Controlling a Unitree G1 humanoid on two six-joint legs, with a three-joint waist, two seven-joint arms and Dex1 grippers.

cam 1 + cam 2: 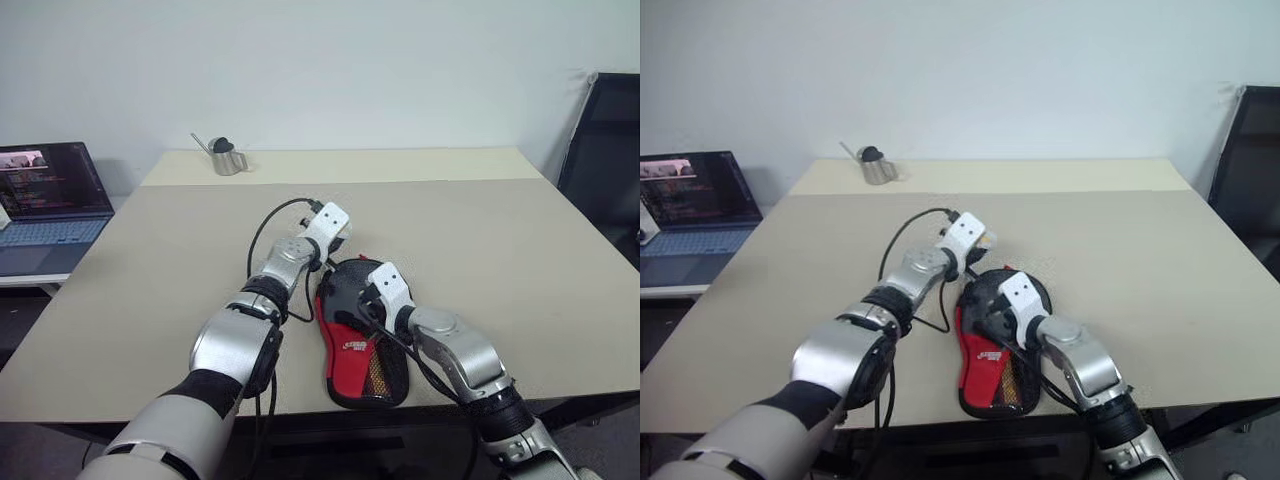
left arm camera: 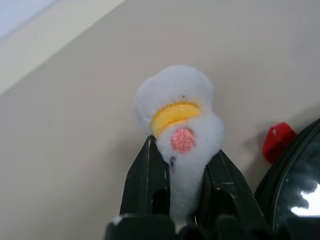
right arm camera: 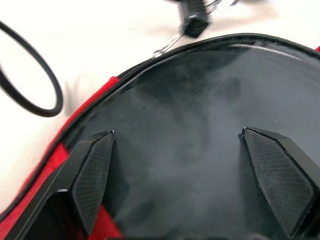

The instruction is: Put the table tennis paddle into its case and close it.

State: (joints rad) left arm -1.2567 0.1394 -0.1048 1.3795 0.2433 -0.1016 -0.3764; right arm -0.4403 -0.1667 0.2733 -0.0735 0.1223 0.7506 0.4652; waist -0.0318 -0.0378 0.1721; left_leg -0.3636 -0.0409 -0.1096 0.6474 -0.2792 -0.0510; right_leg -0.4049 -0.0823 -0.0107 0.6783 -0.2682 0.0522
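While the left gripper (image 2: 182, 165) pinched the plush charm (image 2: 177, 120) mid-frame, its arm reached forward. Right gripper (image 3: 177, 165) hung spread wide over the case (image 1: 362, 340).

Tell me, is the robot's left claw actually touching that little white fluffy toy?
Touching. The left wrist view shows the left gripper with its two black fingers pressed against both sides of the white plush charm, pinching it.

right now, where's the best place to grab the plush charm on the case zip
Grip the plush charm on its narrow lower body, below the yellow band, with the round head left free beyond the fingers. Come along the table from the side away from the case. The left gripper already pinches it this way: the slim waist fits the fingers and the wider head should resist slipping.
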